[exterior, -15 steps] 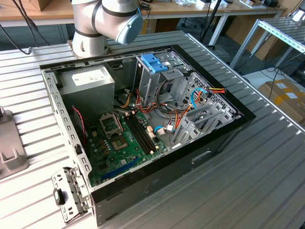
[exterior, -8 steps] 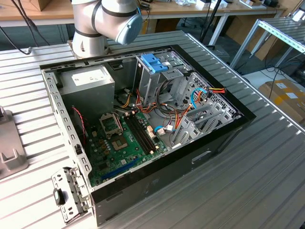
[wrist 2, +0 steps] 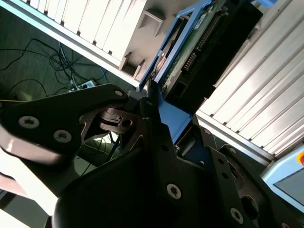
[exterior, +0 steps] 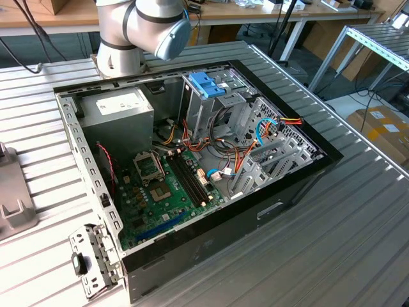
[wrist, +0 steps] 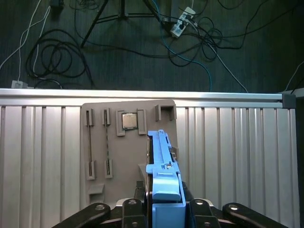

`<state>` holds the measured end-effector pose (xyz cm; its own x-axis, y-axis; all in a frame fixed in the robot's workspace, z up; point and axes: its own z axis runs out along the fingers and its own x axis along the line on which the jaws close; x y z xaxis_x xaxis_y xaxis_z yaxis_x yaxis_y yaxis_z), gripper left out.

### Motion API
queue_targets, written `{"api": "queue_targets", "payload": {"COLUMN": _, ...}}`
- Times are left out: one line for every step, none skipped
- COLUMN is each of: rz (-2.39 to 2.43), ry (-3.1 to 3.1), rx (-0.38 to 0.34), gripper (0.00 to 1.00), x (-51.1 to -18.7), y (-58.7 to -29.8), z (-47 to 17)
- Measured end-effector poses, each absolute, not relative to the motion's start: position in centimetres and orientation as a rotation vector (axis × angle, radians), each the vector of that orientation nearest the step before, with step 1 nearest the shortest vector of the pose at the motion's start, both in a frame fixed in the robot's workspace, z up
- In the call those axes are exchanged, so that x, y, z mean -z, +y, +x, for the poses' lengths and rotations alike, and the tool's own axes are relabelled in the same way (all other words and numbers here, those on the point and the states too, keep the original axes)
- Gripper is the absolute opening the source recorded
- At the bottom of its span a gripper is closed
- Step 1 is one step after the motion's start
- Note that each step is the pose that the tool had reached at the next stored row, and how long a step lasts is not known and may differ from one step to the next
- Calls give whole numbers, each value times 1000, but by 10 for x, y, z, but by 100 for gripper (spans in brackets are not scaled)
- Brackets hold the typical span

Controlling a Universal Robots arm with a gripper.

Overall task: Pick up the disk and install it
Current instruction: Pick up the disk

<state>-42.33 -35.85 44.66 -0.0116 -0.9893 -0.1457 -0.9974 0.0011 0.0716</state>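
Black gripper (wrist: 164, 211) fingers are clamped on the thin dark disk in its light blue plastic carrier (wrist: 164, 173). In the first wrist view the disk is edge-on, over the grey slotted plastic holder plate (wrist: 118, 152) on the ribbed metal table (wrist: 237, 156). Can't tell if they touch.

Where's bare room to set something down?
Bare: ribbed table on the exterior view's right of the computer case. Crowded: cables by the drive cage; fixture tray and metal bracket on that view's left. Pincer shut on the disk.

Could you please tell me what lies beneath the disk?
In the first wrist view, a grey holder plate carrying a chip lies beneath the disk, on the ribbed table. The plate's part directly behind the disk is covered.
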Motion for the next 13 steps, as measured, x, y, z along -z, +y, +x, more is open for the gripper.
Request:
{"api": "queue_targets", "payload": {"rz": -2170, "ry": 2184, "rx": -238, "gripper": 37, "x": -446, "y": -359, "z": -425}}
{"api": "queue_targets", "payload": {"rz": -2171, "ry": 2184, "rx": -238, "gripper": 37, "x": -446, "y": -359, "z": -426}}
{"api": "queue_targets", "payload": {"rz": -2170, "ry": 2184, "rx": -238, "gripper": 37, "x": -445, "y": -359, "z": -427}}
{"api": "queue_targets", "payload": {"rz": -2171, "ry": 2184, "rx": -238, "gripper": 37, "x": -445, "y": -359, "z": -428}}
{"api": "queue_targets", "payload": {"rz": -2170, "ry": 2184, "rx": -238, "gripper": 37, "x": -445, "y": -359, "z": -428}}
{"api": "queue_targets", "payload": {"rz": -2170, "ry": 2184, "rx": -238, "gripper": 37, "x": -445, "y": -359, "z": -429}}
{"api": "queue_targets", "payload": {"rz": -2170, "ry": 2184, "rx": -238, "gripper": 37, "x": -444, "y": -359, "z": -429}}
{"api": "queue_targets", "payload": {"rz": -2171, "ry": 2184, "rx": -238, "gripper": 37, "x": -444, "y": -359, "z": -430}}
{"api": "queue_targets", "payload": {"rz": -2171, "ry": 2185, "rx": -238, "gripper": 37, "x": -444, "y": -359, "z": -431}}
{"api": "queue_targets", "payload": {"rz": -2170, "ry": 2185, "rx": -238, "gripper": 37, "x": -444, "y": -359, "z": -431}}
{"api": "queue_targets", "payload": {"rz": -2170, "ry": 2184, "rx": -238, "gripper": 37, "x": -443, "y": -359, "z": -433}}
{"api": "queue_targets", "payload": {"rz": -2170, "ry": 2184, "rx": -238, "gripper": 37, "x": -443, "y": -359, "z": -434}}
{"api": "queue_targets", "payload": {"rz": -2170, "ry": 2184, "rx": -238, "gripper": 37, "x": -443, "y": -359, "z": -435}}
